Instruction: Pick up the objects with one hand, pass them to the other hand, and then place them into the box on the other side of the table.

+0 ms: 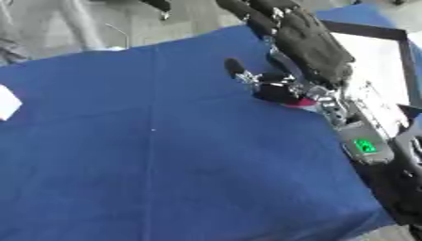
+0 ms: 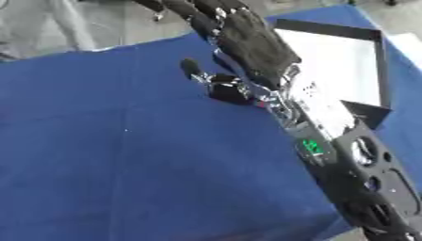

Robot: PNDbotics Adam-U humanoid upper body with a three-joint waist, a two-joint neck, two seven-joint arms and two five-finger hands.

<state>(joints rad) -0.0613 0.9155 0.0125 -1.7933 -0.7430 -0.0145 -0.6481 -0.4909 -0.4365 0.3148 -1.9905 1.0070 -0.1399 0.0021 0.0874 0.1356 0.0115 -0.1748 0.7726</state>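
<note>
My right arm reaches in from the lower right, and my right hand (image 1: 312, 47) hangs back-up over the far right part of the blue table. Its fingers stretch straight toward the far edge and its thumb (image 1: 235, 67) sticks out to the left, so it is open. A small pinkish-red object (image 1: 283, 95) lies just under the wrist, below the thumb; whether the hand touches it is hidden. The box (image 2: 329, 28), black-rimmed with a white floor, sits right of the hand. My left hand does not show.
The blue cloth (image 1: 165, 155) covers the table. A white corner (image 1: 6, 102) pokes in at the left edge. A green light (image 1: 364, 146) glows on my forearm. Grey floor lies beyond the far edge.
</note>
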